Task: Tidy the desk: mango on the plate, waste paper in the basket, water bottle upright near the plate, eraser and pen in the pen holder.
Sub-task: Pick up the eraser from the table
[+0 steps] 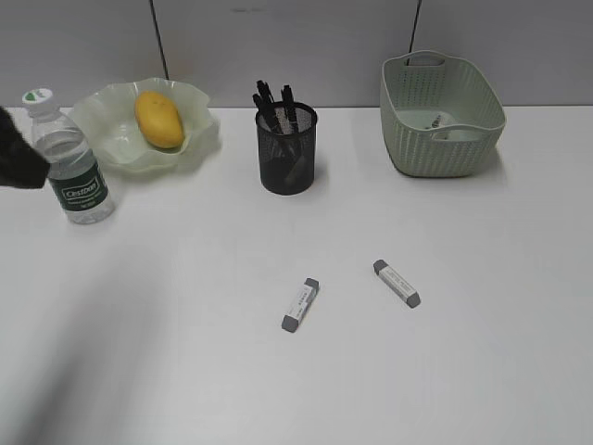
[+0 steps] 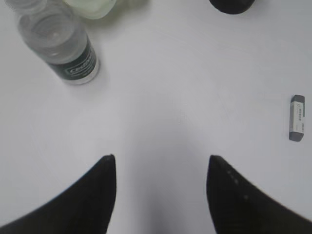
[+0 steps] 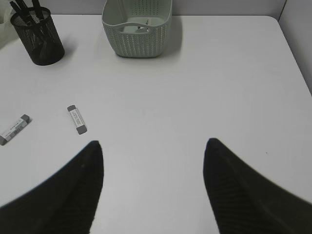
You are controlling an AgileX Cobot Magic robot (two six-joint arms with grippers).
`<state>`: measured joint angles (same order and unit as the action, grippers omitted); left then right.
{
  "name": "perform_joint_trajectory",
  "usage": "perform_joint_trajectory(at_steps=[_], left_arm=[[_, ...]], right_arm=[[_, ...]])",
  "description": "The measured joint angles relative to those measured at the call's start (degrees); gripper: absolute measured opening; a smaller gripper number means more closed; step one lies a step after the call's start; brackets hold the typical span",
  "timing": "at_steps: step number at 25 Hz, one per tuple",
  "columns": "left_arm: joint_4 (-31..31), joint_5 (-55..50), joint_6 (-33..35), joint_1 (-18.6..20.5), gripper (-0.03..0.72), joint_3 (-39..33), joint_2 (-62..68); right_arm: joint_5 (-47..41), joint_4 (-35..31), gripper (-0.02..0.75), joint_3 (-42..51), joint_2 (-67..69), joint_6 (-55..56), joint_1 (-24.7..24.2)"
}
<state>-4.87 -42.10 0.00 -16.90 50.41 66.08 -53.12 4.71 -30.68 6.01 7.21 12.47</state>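
Hovering over bare worktop, the left claw is spread wide and gripping nothing. Up at 11 o'clock from it the water bottle stands upright, just beside the plate, and the mango sits on that plate. One eraser lies out at 2 o'clock. The right claw is also released and empty above the worktop. Another eraser lies at its 10 o'clock, the pen holder with pens further out at 11, and the basket at 12 with a small scrap inside, too small to make out properly.
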Motion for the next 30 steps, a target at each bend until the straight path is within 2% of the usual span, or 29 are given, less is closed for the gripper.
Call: perform_joint_trajectory(at_steps=[6,15,22,30], left_arm=[[-0.63,1.46,0.0,3.48,0.444,-11.29,-20.56],[-0.9,-8.26,0.0,4.12,0.435,-13.53,-45.69],[1.43,-14.73,0.0,4.12,0.412,-15.05,-56.3],[3.75,-17.44,0.0,4.12,0.41,-18.67,-56.87]], right_arm=[[0.0,0.0,0.512,0.0,3.34,0.0,0.0],[-0.04,-0.17,0.512,0.0,9.7,-0.15,0.0],[-0.11,-0.23,0.508,0.0,10.19,-0.15,0.0],[-0.13,-0.29,0.504,0.0,10.19,-0.15,0.0]])
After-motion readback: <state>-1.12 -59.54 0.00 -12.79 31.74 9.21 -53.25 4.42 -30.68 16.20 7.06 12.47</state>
